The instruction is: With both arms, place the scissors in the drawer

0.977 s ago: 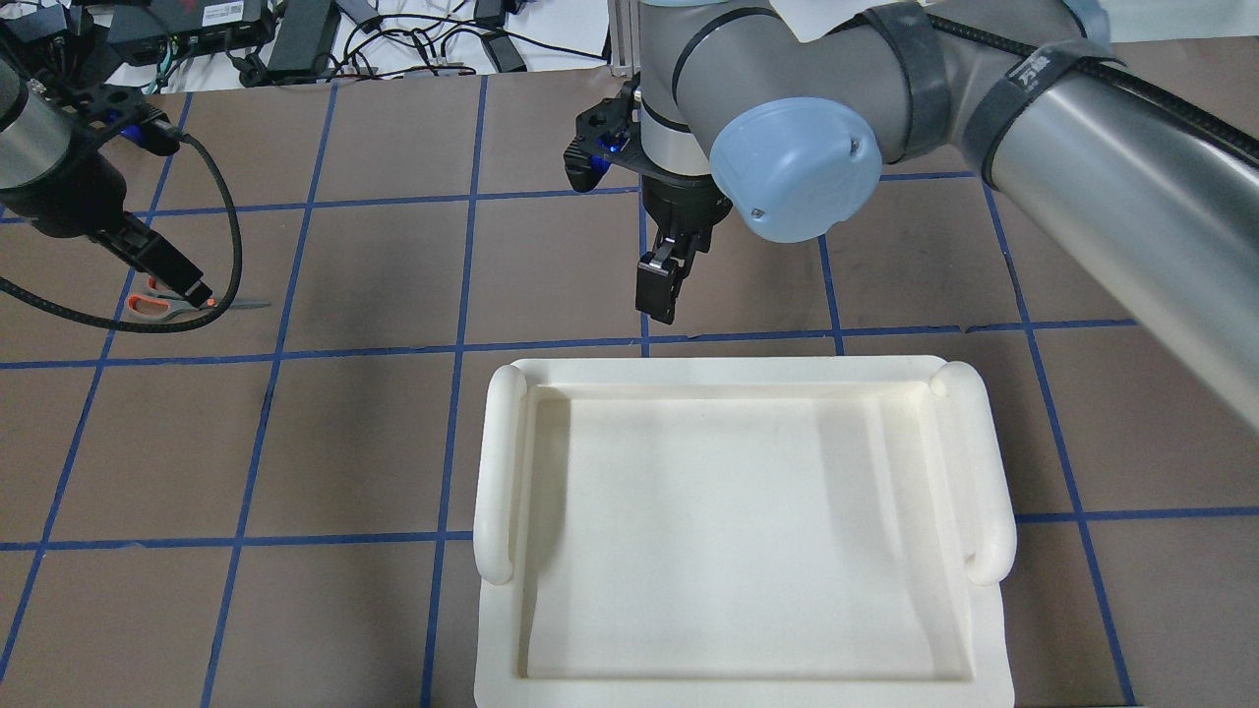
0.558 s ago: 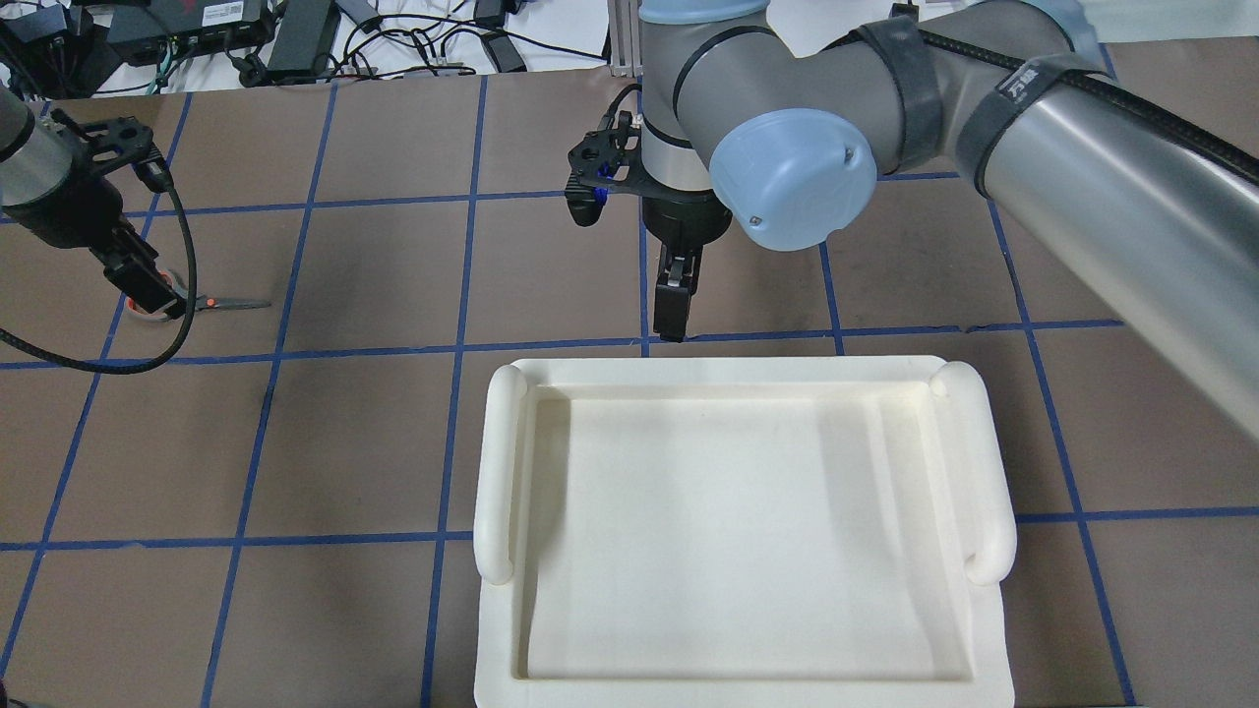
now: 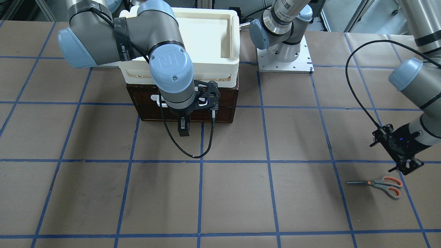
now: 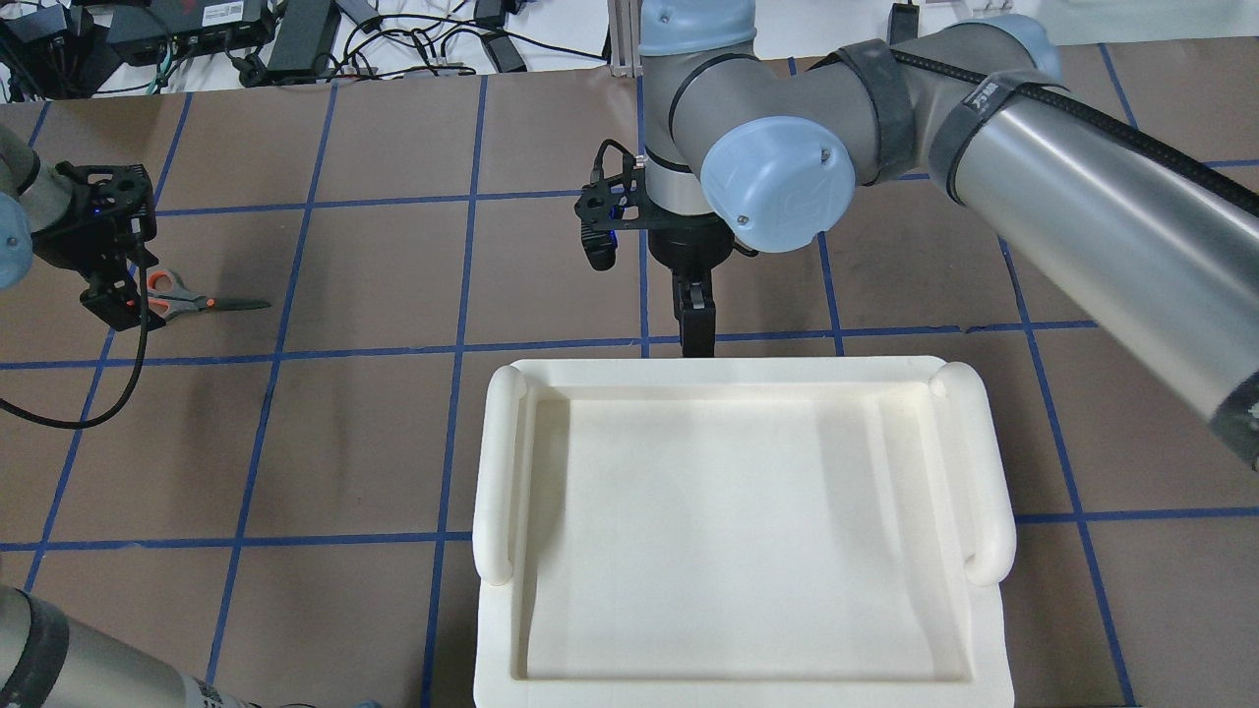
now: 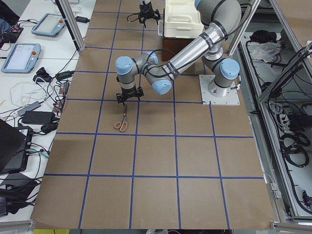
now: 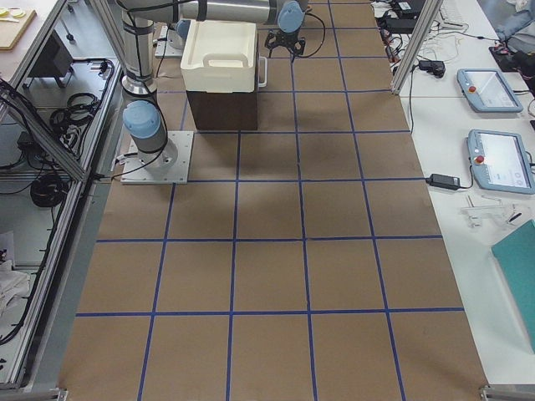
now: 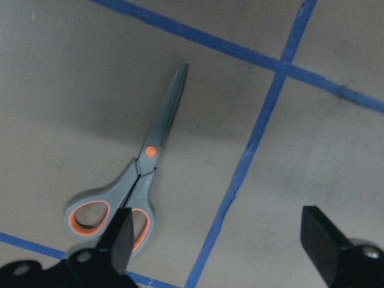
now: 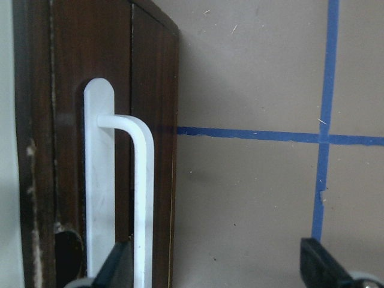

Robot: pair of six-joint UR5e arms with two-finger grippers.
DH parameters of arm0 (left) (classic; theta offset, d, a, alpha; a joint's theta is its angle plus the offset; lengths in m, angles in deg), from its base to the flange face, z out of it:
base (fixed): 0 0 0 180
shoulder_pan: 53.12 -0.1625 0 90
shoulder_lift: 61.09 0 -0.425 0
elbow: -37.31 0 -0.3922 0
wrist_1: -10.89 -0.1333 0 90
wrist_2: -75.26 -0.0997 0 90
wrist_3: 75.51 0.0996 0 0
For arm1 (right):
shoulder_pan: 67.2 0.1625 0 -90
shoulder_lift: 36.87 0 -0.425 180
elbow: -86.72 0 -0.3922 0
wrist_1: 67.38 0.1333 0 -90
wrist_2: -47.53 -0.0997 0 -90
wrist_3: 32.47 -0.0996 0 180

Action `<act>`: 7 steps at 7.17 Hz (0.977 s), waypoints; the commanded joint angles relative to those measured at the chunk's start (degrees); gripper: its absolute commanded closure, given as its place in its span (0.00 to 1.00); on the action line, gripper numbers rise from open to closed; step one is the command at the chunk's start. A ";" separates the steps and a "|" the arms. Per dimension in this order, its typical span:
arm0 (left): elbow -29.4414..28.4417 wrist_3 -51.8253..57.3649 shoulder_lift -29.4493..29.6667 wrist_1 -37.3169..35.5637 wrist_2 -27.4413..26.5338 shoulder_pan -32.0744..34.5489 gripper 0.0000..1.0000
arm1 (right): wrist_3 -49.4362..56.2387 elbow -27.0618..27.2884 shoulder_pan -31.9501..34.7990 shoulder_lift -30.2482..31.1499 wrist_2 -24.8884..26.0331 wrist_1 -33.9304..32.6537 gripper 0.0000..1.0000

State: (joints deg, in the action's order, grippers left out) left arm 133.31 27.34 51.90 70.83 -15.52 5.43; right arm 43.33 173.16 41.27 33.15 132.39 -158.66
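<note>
The scissors [image 4: 187, 303] lie flat on the table at the far left, blades closed and pointing right; they also show in the front view [image 3: 382, 183]. My left gripper [image 4: 118, 295] hovers over their handles, open and empty. In the left wrist view the scissors [image 7: 141, 174] lie left of the gap, by the left finger [image 7: 120, 237]. The dark brown drawer [image 3: 220, 103] is closed under the white foam tray. My right gripper [image 3: 183, 131] hangs open just in front of it. The white bar handle [image 8: 141, 198] is beside its left finger [image 8: 114, 267].
A white foam tray [image 4: 984, 462] sits on top of the drawer box and fills the near middle of the overhead view. The right arm's cable [image 3: 186, 151] loops in the air beside the gripper. Cables and power bricks [image 4: 295, 34] lie beyond the far edge.
My left gripper has moved left and turned over the scissors' handles; the scissors have not moved. My right gripper has turned and moved closer to the drawer front.
</note>
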 commanded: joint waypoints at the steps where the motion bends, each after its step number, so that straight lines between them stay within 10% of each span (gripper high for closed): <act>1: -0.73 9.01 4.94 -7.18 -0.01 -0.62 0.00 | 2.34 -0.48 0.00 -0.94 0.56 1.98 0.00; 7: -2.40 17.81 11.63 -10.63 0.87 -0.62 0.00 | 1.20 -0.04 0.00 -2.08 1.19 2.78 0.00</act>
State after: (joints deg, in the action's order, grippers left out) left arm 131.00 44.21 62.55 60.31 -14.98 4.81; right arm 44.69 173.05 41.26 31.36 133.90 -155.97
